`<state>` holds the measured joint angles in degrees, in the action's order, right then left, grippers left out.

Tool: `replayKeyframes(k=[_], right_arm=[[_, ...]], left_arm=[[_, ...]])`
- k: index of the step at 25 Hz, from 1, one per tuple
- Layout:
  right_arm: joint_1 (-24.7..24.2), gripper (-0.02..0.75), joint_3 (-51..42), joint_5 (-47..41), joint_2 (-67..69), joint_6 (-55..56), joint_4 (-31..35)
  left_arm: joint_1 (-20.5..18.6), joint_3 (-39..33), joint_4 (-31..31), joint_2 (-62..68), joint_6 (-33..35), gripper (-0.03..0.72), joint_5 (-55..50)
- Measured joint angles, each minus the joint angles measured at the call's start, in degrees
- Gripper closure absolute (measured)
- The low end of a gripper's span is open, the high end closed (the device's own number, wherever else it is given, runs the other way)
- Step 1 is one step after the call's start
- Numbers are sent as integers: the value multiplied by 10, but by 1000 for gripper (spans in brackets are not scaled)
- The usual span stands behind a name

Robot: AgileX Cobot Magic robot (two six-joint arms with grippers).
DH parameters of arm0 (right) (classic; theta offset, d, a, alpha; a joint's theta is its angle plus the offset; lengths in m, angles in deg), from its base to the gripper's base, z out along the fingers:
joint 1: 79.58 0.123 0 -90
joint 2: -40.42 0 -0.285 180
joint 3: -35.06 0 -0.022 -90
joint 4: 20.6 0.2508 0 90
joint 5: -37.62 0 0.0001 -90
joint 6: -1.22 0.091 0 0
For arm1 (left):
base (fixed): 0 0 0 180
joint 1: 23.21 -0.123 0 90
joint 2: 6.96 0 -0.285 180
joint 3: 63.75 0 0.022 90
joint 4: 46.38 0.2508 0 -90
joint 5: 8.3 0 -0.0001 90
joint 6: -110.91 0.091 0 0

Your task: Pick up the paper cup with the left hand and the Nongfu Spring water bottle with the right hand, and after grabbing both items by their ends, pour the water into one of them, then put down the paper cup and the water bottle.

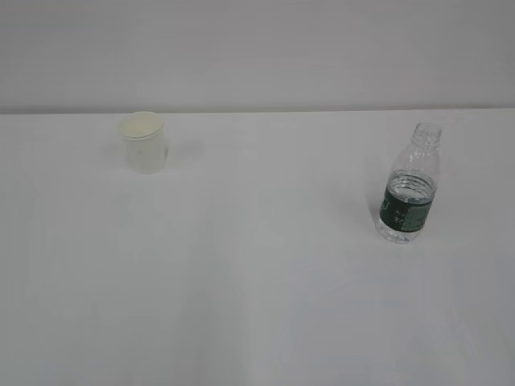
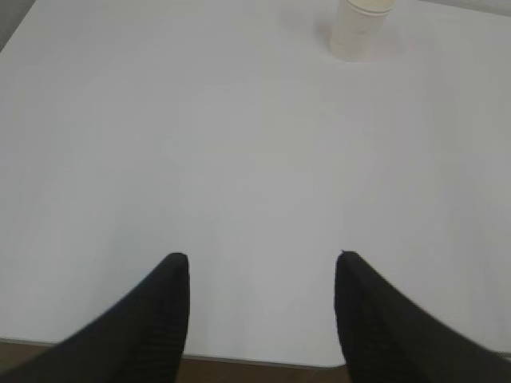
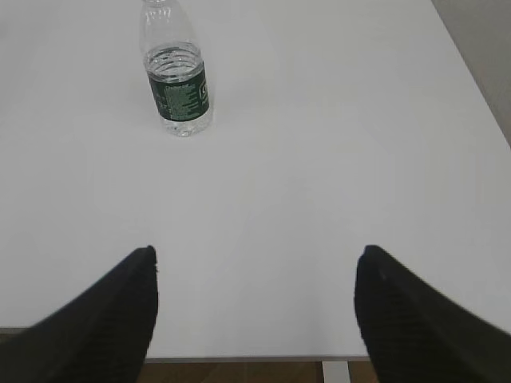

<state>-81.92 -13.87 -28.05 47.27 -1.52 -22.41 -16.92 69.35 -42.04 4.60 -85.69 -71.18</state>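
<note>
The cream paper cup (image 1: 144,142) stands upright at the far left of the white table; the left wrist view catches it at the top edge (image 2: 358,30). The Nongfu Spring water bottle (image 1: 410,186), clear with a dark green label and no cap, stands upright on the right, with water inside up to about the label's top. It also shows in the right wrist view (image 3: 176,78). My left gripper (image 2: 262,259) hovers open over the table's near edge, far short of the cup. My right gripper (image 3: 257,254) is open too, well short of the bottle. Neither arm appears in the exterior view.
The white table (image 1: 257,281) ends at a pale wall behind the cup and bottle. Its near edge (image 3: 239,357) runs just under both grippers, with brown floor below. The table's right edge (image 3: 471,80) slants well to the right of the bottle.
</note>
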Motion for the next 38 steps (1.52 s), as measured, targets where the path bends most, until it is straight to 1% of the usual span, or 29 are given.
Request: replayKeyframes(k=[11, 34, 38], right_arm=[[0, 165, 0, 0, 0, 0, 0], [0, 165, 0, 0, 0, 0, 0], [0, 165, 8, 19, 0, 0, 7]], left_arm=[[0, 0, 0, 0, 0, 289, 0], [0, 0, 0, 0, 0, 290, 0], [0, 0, 0, 0, 0, 291, 0]])
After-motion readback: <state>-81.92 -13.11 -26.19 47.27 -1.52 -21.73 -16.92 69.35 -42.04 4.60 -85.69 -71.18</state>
